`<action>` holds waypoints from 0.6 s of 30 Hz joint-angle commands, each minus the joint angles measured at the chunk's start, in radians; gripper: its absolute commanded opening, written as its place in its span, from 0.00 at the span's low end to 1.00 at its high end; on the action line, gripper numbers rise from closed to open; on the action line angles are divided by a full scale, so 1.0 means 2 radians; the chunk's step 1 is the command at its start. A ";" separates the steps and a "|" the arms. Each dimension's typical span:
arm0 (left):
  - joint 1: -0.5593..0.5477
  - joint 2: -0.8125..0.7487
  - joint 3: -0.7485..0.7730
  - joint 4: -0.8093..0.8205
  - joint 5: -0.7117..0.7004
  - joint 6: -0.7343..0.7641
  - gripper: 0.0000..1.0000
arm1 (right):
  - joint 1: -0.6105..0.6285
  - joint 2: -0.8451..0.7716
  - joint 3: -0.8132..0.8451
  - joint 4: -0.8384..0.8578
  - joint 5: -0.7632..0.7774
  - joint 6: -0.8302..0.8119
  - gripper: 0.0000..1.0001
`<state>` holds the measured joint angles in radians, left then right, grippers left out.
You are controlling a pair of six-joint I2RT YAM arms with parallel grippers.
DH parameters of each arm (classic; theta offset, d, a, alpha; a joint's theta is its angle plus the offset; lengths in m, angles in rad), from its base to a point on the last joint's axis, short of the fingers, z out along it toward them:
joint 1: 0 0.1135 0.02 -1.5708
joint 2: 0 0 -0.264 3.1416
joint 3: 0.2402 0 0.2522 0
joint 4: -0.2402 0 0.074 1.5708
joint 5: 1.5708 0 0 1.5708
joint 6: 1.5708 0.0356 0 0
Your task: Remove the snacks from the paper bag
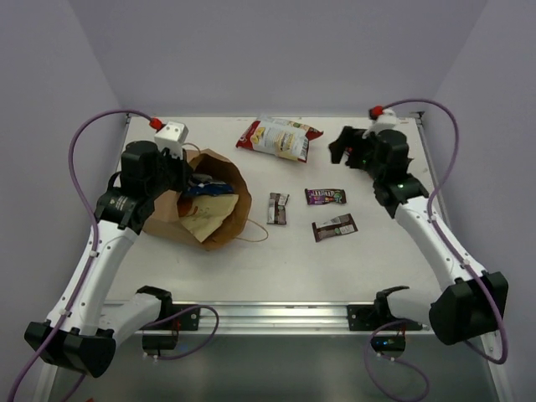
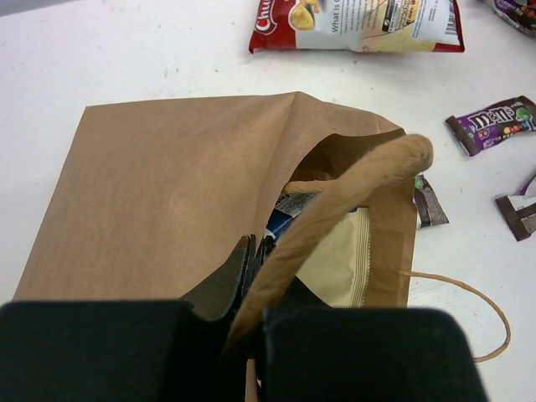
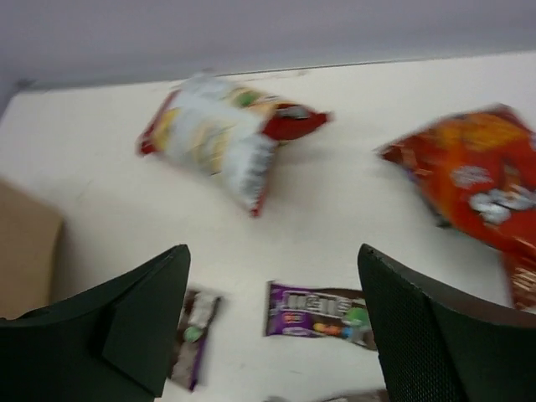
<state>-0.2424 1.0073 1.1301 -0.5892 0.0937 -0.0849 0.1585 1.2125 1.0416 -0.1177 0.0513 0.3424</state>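
Bag (image 1: 219, 224): one, lying at the surface's (image 1: 335, 268) left; my left claw (image 2: 251, 272) is clamped together on its handle (image 2: 352, 201).
Packets inside: two visible, blue (image 1: 205, 189) and tan (image 1: 205, 216), the tan one mostly in view.
Chip bags out: two. White-red chip bag (image 1: 279, 138); orange-red chip bag (image 3: 477, 180), blurred and cut off.
Bars (image 1: 277, 208) (image 1: 326, 196) (image 1: 334, 226): three.
My right claw (image 3: 272, 251): fingers wide apart, empty.

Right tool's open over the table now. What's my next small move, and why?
Probably swing the right tool left toward the mouth of the paper bag. It is open and empty, while a tan packet and a blue packet lie inside the bag, whose mouth the shut left tool seems to hold open.
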 commanded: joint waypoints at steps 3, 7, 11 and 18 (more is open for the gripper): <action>0.004 -0.010 0.016 0.012 0.023 0.009 0.00 | 0.179 0.020 0.013 0.086 -0.157 -0.147 0.83; 0.003 -0.007 0.026 0.006 0.044 0.012 0.00 | 0.284 0.075 0.037 0.128 -0.179 -0.210 0.84; 0.003 -0.005 0.035 -0.002 0.055 0.015 0.00 | 0.344 0.149 0.098 0.129 -0.202 -0.250 0.85; 0.003 -0.010 0.044 -0.009 0.075 0.016 0.00 | 0.379 0.264 0.206 0.116 -0.200 -0.298 0.90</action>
<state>-0.2424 1.0077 1.1618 -0.6312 0.1890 -0.0673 0.9096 1.6955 1.3624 0.0765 -0.3264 -0.1734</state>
